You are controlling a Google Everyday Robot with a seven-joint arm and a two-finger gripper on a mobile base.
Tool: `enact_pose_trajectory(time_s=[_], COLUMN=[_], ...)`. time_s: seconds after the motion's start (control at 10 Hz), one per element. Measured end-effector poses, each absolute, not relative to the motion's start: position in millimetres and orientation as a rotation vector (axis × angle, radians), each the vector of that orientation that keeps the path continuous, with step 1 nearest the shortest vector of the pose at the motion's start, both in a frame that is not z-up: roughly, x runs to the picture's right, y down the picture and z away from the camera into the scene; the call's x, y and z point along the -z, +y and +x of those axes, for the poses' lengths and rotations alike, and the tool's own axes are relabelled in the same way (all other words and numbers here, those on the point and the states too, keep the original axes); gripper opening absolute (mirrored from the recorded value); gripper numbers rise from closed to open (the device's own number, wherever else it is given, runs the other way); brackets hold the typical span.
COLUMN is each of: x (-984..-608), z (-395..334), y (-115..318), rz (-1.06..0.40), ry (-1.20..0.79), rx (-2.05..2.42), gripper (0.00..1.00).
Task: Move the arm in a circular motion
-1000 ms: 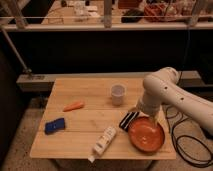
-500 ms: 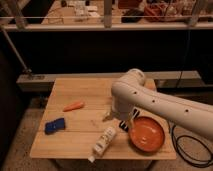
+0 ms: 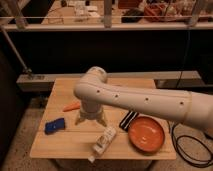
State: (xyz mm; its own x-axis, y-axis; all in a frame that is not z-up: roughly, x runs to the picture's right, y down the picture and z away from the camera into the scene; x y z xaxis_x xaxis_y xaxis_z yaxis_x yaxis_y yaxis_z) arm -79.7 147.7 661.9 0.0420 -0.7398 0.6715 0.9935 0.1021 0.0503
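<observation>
The arm (image 3: 145, 102) is a thick cream-white jointed tube with small dark dots. It reaches in from the right edge across the wooden table (image 3: 60, 90). Its elbow (image 3: 95, 80) is over the table's middle, and the last segment turns down from there. The gripper (image 3: 91, 119) hangs at the end, well above the tabletop, between an orange carrot-like piece (image 3: 71, 106) and a black-and-white striped object (image 3: 128, 120). It touches nothing that I can see.
On the table lie a blue object (image 3: 54, 125) at front left, a white bottle (image 3: 104, 141) lying at the front, and an orange bowl (image 3: 146, 135) at front right. A dark cable (image 3: 192, 150) loops on the floor to the right. A railing and shelf (image 3: 105, 25) stand behind the table.
The arm has swept left across the table; its elbow went from the right side to the middle. It now covers the white cup that showed earlier.
</observation>
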Motion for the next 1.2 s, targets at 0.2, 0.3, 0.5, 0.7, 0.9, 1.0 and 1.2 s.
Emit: enact_pose_trajectory(time_s=[0.2, 0.3, 0.5, 0.7, 0.9, 1.0, 1.2], x=[-692, -710, -739, -771, -803, -817, -836], z=[-107, -114, -112, -92, -51, -20, 30], y=[119, 99, 63, 25, -8, -21, -33], rz=[-0.482, -0.470, -0.455, -0.451, -0.460, -0.471, -0.492], ry=[-0.659, -0.662, -0.657, -0.632, -0.589, -0.558, -0.508], rx=[1.417, 1.410, 1.386, 1.337, 1.266, 1.216, 1.122], gripper=[0.80, 0.80, 0.80, 0.80, 0.80, 0.80, 0.80])
